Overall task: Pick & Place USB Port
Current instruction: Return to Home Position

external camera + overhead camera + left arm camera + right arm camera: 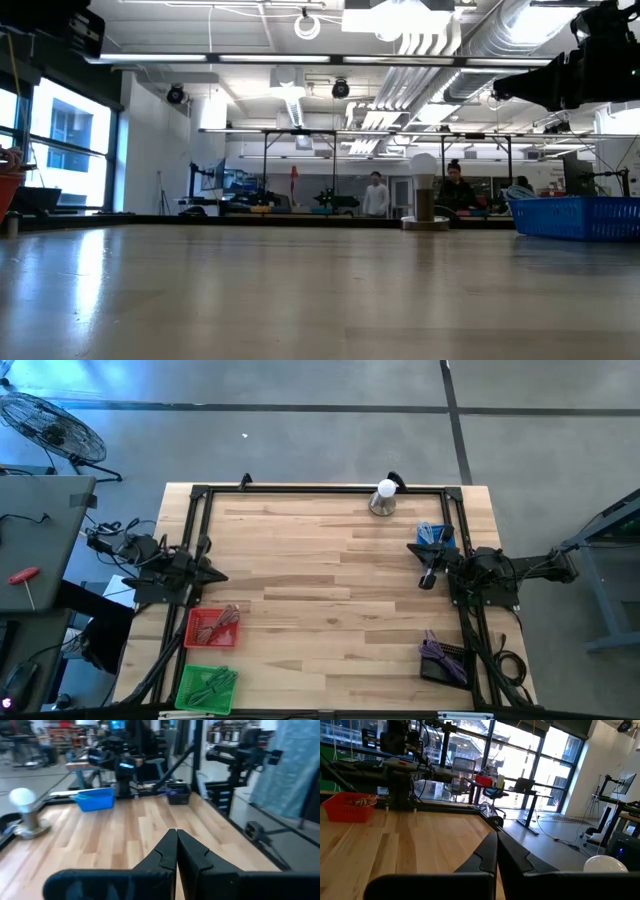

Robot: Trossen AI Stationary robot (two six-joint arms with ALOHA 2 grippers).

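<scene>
No single USB port can be made out. Cables lie in a red bin, a green bin, a blue bin and a black bin with purple cords. My left arm moves at the table's left edge, above the red bin. Its gripper is shut on nothing and points across the bare wood toward the black bin. My right arm waits at the right edge beside the blue bin. Its gripper is shut and empty, facing the table's far left corner.
A white bulb on a metal base stands near the table's far edge. A black frame runs along the far, left and right sides. The wide wooden middle lies between the arms. People show in the room beyond.
</scene>
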